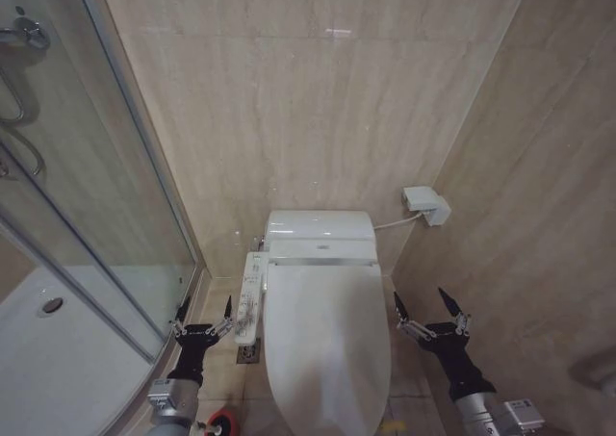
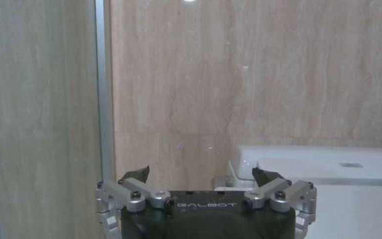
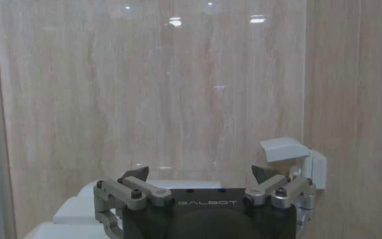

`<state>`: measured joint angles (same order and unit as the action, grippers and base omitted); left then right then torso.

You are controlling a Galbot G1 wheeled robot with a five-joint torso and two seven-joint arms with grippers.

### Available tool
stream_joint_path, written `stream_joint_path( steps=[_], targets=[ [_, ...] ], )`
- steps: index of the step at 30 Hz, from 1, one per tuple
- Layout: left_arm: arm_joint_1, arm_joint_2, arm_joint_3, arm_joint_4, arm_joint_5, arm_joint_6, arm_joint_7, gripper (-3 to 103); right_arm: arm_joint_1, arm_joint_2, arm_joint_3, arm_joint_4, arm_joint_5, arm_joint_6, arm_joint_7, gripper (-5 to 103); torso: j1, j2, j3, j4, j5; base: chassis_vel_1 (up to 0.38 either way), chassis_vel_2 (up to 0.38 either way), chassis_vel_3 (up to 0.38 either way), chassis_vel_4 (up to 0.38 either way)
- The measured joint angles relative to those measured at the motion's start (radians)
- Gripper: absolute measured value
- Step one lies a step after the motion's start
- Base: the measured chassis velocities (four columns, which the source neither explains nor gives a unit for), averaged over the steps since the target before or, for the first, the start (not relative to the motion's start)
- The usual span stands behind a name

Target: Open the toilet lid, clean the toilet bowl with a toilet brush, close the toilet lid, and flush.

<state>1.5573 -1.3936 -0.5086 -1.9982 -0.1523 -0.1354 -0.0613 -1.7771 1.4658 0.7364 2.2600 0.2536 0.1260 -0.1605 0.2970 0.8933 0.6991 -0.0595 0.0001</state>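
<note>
The white toilet lid (image 1: pixel 327 345) lies shut, and the toilet bowl is hidden under it. Behind the lid sits the boxy bidet-seat unit (image 1: pixel 320 234), with its control strip (image 1: pixel 250 296) along the toilet's left side. My left gripper (image 1: pixel 204 311) hovers open beside that strip, holding nothing. To the right of the lid my right gripper (image 1: pixel 423 306) is also open with nothing between its fingers. A red round cup holder (image 1: pixel 223 420) stands on the floor at the bottom edge; I cannot make out the toilet brush itself. In the wrist views the left gripper (image 2: pixel 201 175) and right gripper (image 3: pixel 200 174) face the back wall.
A glass shower enclosure (image 1: pixel 87 215) with a metal frame stands close on the left. Beige tiled walls close in behind and on the right. A white wall box (image 1: pixel 425 205) with a hose is mounted right of the toilet, also seen from the right wrist (image 3: pixel 290 152).
</note>
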Motion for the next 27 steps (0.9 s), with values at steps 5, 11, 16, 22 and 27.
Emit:
stream_joint_path(
  steps=[5,11,16,22,27],
  targets=[
    [0.003,0.005,0.006,0.000,0.000,-0.005,0.004,100,0.000,0.000,0.000,0.000,0.000,0.000,0.000,100,0.000,0.000,0.000,0.0000,-0.0001,0.077,-0.061,-0.082,0.069],
    [0.000,0.010,0.014,0.000,-0.001,-0.005,0.006,100,0.000,0.000,0.000,0.000,0.000,0.000,0.000,100,0.000,0.000,0.000,0.0000,-0.0001,0.089,-0.099,-0.106,0.093],
    [-0.001,0.013,0.023,0.002,-0.001,-0.005,0.009,100,0.000,0.000,0.000,0.000,0.000,0.000,0.000,100,0.000,0.000,0.000,0.0000,-0.0001,0.156,-0.151,-0.152,0.178],
    [-0.001,0.012,0.028,0.001,-0.002,-0.006,0.013,100,0.000,0.000,0.000,0.000,0.000,0.000,0.000,100,0.000,0.000,0.000,0.0000,0.0001,0.175,-0.168,-0.175,0.173],
    [-0.001,0.012,0.031,0.000,-0.002,-0.006,0.016,100,0.000,0.000,0.000,0.000,0.000,0.000,0.000,100,0.000,0.000,0.000,0.0001,0.0001,0.159,-0.132,-0.127,0.148]
  ],
)
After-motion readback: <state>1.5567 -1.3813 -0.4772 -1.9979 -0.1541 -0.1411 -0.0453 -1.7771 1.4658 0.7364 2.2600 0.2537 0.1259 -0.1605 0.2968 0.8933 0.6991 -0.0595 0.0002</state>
